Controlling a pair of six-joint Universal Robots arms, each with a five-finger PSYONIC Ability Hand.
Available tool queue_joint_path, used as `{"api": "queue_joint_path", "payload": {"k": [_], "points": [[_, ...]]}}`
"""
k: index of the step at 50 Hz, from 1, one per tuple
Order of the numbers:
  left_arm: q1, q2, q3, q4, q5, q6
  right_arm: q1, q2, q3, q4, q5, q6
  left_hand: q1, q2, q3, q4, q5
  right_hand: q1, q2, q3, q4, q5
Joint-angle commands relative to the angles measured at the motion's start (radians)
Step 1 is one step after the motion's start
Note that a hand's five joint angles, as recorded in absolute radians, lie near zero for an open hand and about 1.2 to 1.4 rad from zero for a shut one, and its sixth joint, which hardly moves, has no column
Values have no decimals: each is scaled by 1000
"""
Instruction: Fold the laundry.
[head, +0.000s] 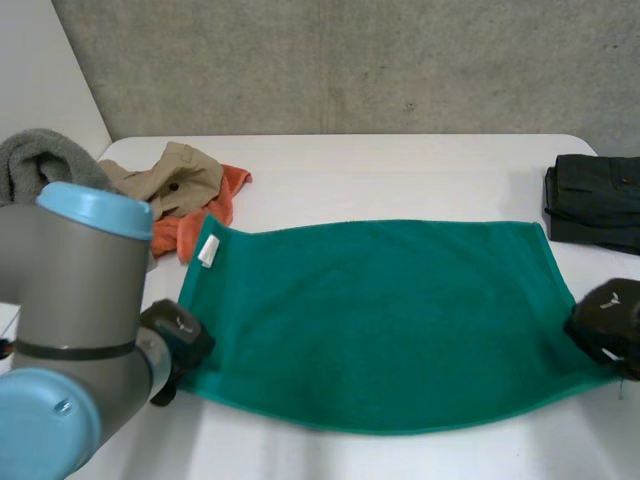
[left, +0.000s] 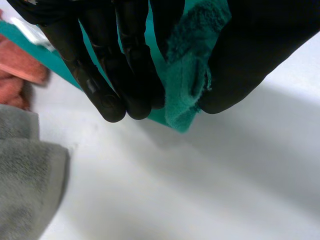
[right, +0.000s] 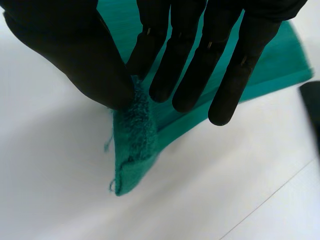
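A green towel (head: 380, 320) lies spread flat across the white desk (head: 400, 170). The left hand (left: 115, 65) pinches its near-left corner between thumb and fingers. The right hand (right: 175, 50) grips the near-right corner the same way. A tan garment (head: 170, 180) and an orange cloth (head: 225, 195) lie heaped by the far-left corner, with dark folded clothes (head: 595, 200) at the right.

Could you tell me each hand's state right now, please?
Left hand: shut, pinching the near left corner of the green towel.
Right hand: shut, pinching its near right corner.
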Motion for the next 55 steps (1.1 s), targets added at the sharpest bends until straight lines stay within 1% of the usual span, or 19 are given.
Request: {"api": "queue_joint_path", "payload": {"k": [1,6,12,14,20,27,30,31,32,33,34,35,38,42,45,48,50,53,55], "points": [[9,-130,214,48,-47,-24,73,111,-86,-254,1,139,226,200,207,199,244,258,216,204,199,216],[38,-255,458,60,-33,-42,99,197,-184,-498,0,291,226,200,207,199,244,258,216,204,199,216],[66,-438,743,42,-43,-32,142,330,-305,-705,10,382,226,200,207,199,244,258,216,204,199,216],[74,-513,858,7,-59,-26,162,393,-368,-760,36,385,226,200,207,199,244,258,216,204,199,216],[77,-671,1113,-64,-68,-21,199,553,-555,-820,99,396,226,200,207,199,244,258,216,204,199,216],[80,-785,1279,-62,-76,28,237,711,-753,-825,121,411,226,200,207,199,244,258,216,204,199,216],[83,-819,1321,-62,-86,48,248,778,-844,-811,151,414,226,200,207,199,244,258,216,204,199,216],[81,-826,1324,-56,-93,48,256,807,-879,-793,176,414,-381,-407,-400,-408,-364,-780,-822,-834,-839,-822],[80,-826,1324,-50,-97,47,260,821,-895,-782,185,413,-873,-898,-891,-899,-855,-964,-1006,-1017,-1023,-1006],[78,-825,1322,-43,-100,47,268,831,-910,-773,193,410,-996,-1021,-1014,-1022,-978,-954,-996,-1007,-1013,-996],[77,-822,1321,-32,-105,45,269,838,-921,-762,199,410,-996,-1021,-1014,-1022,-978,-868,-910,-921,-927,-910],[74,-808,1316,-3,-112,42,271,835,-934,-738,201,416,-996,-1021,-1014,-1022,-978,-964,-1006,-1017,-1023,-1006],[78,-771,1298,52,-131,31,263,800,-919,-713,198,440,-996,-1021,-1014,-1022,-978,-964,-1006,-1017,-1023,-1006],[84,-659,1203,154,-154,-10,240,666,-837,-699,198,576,-996,-1021,-1014,-1022,-978,-964,-1006,-1017,-1023,-1006],[84,-592,1131,187,-151,-21,225,581,-768,-669,198,656,-996,-1021,-1014,-1022,-978,-964,-1006,-1017,-1023,-1006],[83,-503,1019,212,-142,-38,201,472,-676,-549,153,710,-996,-1021,-1014,-1022,-978,-964,-1006,-1017,-1023,-1006],[80,-437,924,223,-120,-56,178,422,-614,-430,94,700,-996,-1021,-1014,-1022,-978,-964,-1006,-1017,-1023,-1006],[77,-382,835,221,-73,-84,153,392,-557,-318,49,670,-996,-1021,-1014,-1022,-978,-964,-1006,-1017,-1023,-1006],[74,-339,750,221,4,-122,128,378,-504,-238,38,621,-996,-1021,-1014,-1022,-978,-964,-1006,-1017,-1023,-1006]]}}
